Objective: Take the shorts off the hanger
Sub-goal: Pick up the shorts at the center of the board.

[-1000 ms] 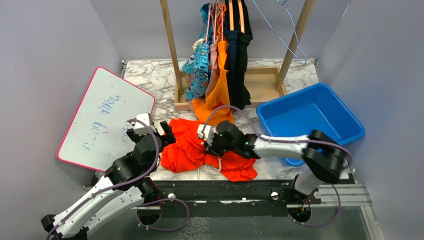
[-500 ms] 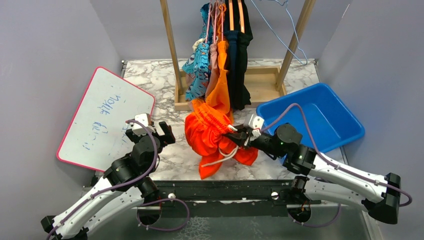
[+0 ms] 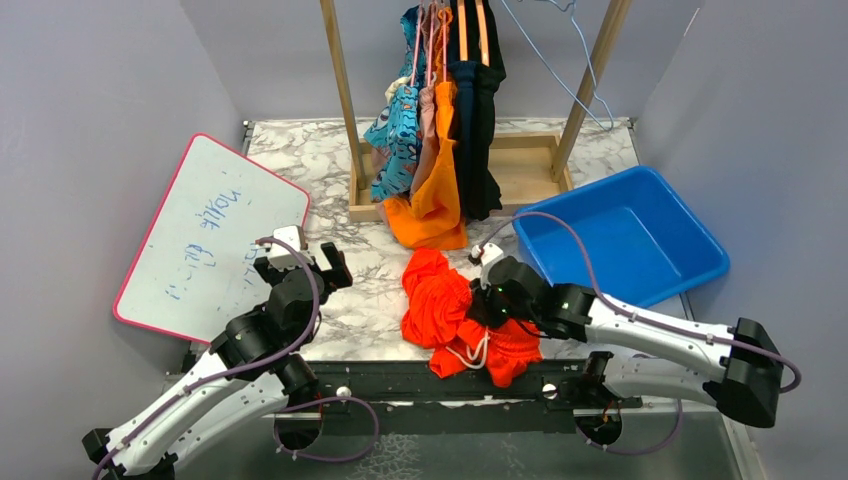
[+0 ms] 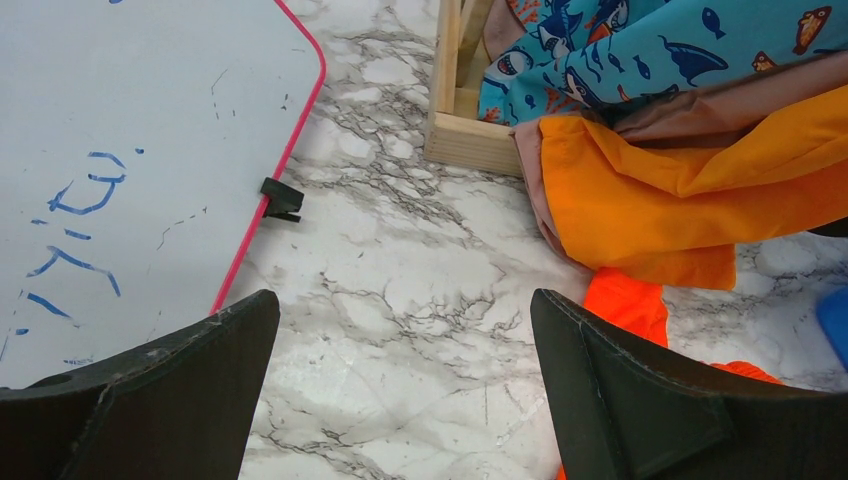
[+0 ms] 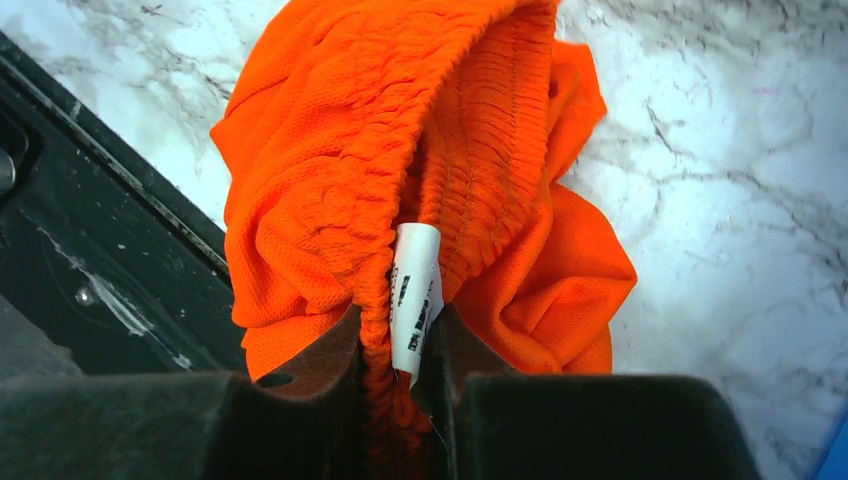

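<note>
A white, grey-veined marble-pattern tabletop (image 3: 350,300) sits between plain grey walls. At the back stands a pale wooden garment rack (image 3: 345,100), hung with blue cartoon-print shorts (image 3: 395,140), bright orange shorts (image 3: 435,195) and dark navy shorts (image 3: 482,130). A pink-rimmed whiteboard with blue scribbles (image 3: 200,240) lies to the left, and a blue plastic tub (image 3: 620,235) to the right.

The right arm reaches low along the table's front edge. The right gripper (image 5: 400,340) is clamped on the gathered waistband of the red-orange mesh shorts (image 3: 440,305), beside their white label. The shorts are bunched near the front edge and seem to rest on the marble.

The left arm angles up from the lower left. The left gripper (image 4: 405,300) has its fingers spread wide above bare marble, beside the whiteboard's corner.
</note>
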